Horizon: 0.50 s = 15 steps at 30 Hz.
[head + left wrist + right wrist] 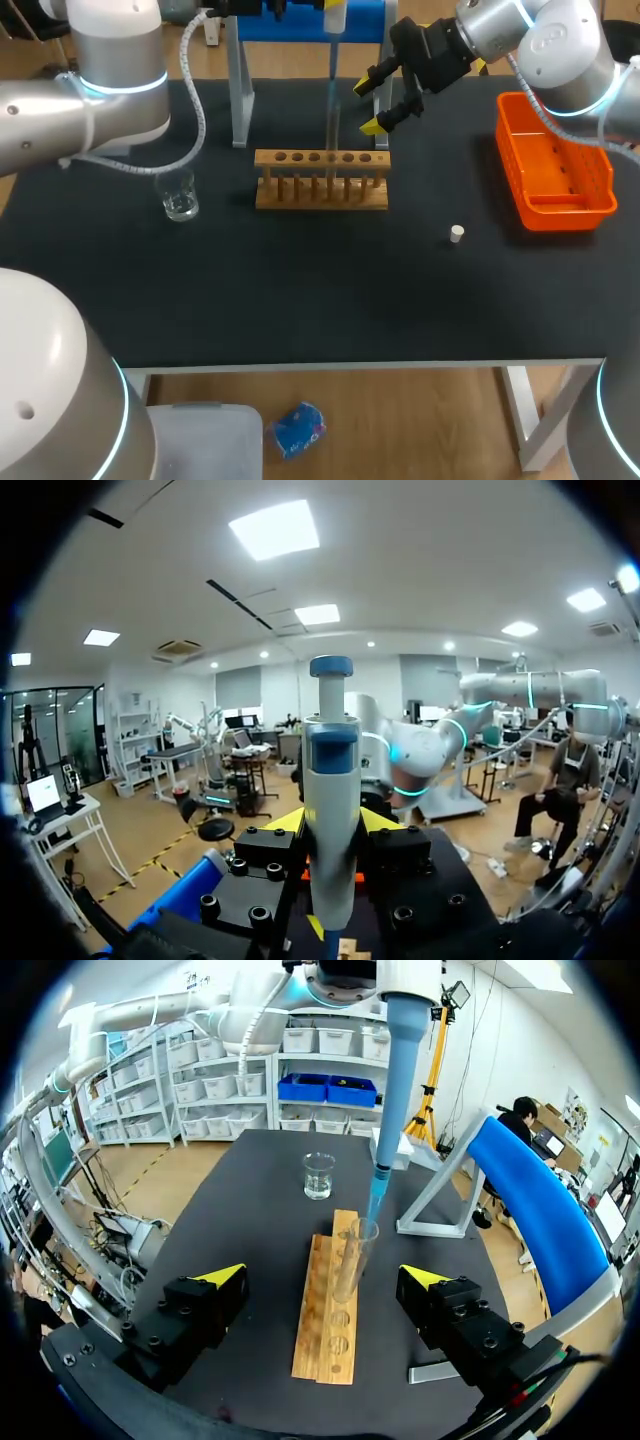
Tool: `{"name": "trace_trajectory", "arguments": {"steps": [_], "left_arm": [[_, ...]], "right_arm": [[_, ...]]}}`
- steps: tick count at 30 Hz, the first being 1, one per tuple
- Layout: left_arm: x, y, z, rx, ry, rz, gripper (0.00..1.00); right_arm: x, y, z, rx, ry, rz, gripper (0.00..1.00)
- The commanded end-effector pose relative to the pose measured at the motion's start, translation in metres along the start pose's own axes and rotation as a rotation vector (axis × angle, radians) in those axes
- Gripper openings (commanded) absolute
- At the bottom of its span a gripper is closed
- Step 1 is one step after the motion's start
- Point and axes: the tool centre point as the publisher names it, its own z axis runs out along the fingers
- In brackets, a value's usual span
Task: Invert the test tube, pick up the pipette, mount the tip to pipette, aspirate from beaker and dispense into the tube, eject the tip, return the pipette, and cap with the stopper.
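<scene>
My left gripper (332, 825) is shut on the white pipette (331, 810) with its blue cap, yellow tips on both sides of the body. In the head view the pipette (335, 18) hangs over the wooden rack (320, 182). Its thin tip (332, 105) points down into the clear test tube (333, 145), which stands upright in the rack. My right gripper (385, 103) hovers open just right of the tube. In the right wrist view the tube (352, 1260) and the pipette tip (378, 1195) lie ahead, between the open fingers of my right gripper (322, 1278). The glass beaker (180, 196) stands left of the rack. The white stopper (457, 234) lies to the rack's right.
An orange tray (555, 165) sits at the table's right side. The blue pipette stand (300, 20) with grey legs rises behind the rack. The table's front edge runs below the rack and stopper.
</scene>
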Motion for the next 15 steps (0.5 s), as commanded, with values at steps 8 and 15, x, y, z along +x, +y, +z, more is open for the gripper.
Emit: {"name": "trace_trajectory", "arguments": {"steps": [8,15], "left_arm": [[0.0071,0.0034,0.0038,0.005,0.019,-0.018,0.0],[0.0057,0.0061,0.0042,0.005,0.018,-0.02,0.0]], "right_arm": [[0.0001,0.0,-0.0009,0.002,0.002,0.0,1.0],[0.0001,0.0,-0.0009,0.002,0.002,0.0,1.0]]}}
